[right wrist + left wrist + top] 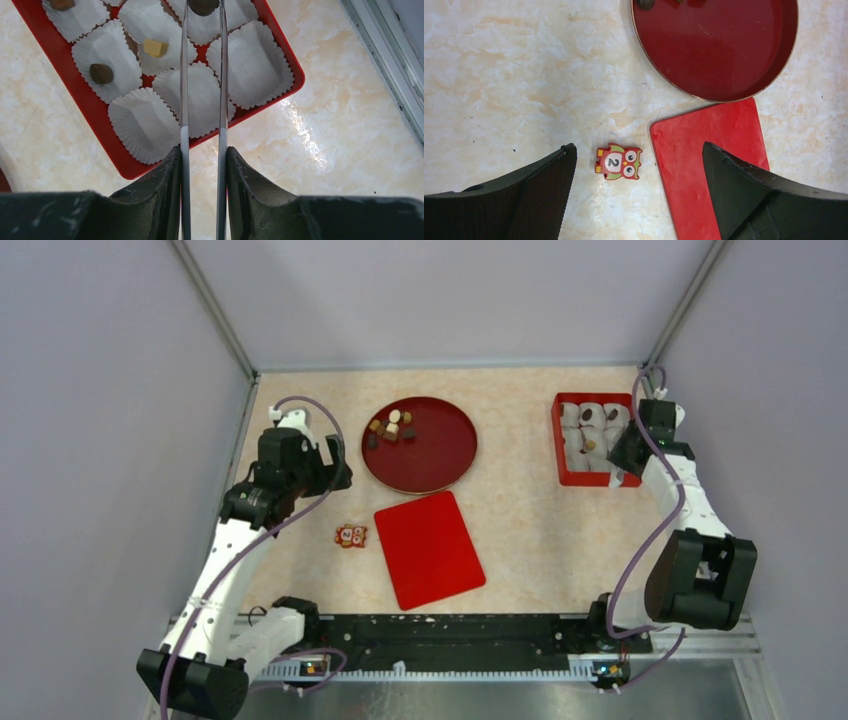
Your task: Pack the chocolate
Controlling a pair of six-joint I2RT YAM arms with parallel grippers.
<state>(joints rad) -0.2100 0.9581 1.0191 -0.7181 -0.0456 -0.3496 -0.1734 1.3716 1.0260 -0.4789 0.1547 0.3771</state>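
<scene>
Right arm: elbow folded low and to the right of the red box; forearm reaches up along the box's right side, with the wrist over its near right corner.
Right gripper: clamped on the shafts of a pair of metal tweezers, which point in over the box.
Tweezers: blades nearly together, pinched on a dark chocolate piece at the tips, above the box's paper cups.
Left arm: stretched well left of the box, wrist pointing down at the table.
Left gripper: jaws wide apart, holding nothing, above an owl packet.
Chocolate in box: a tan piece and a dark round piece, one per cup, left of the blades.
Chocolate pile: on a round plate well left of the box.
Hard to see: the pinched piece is cut by the frame's top edge; the box's far cups are out of the wrist view.
</scene>
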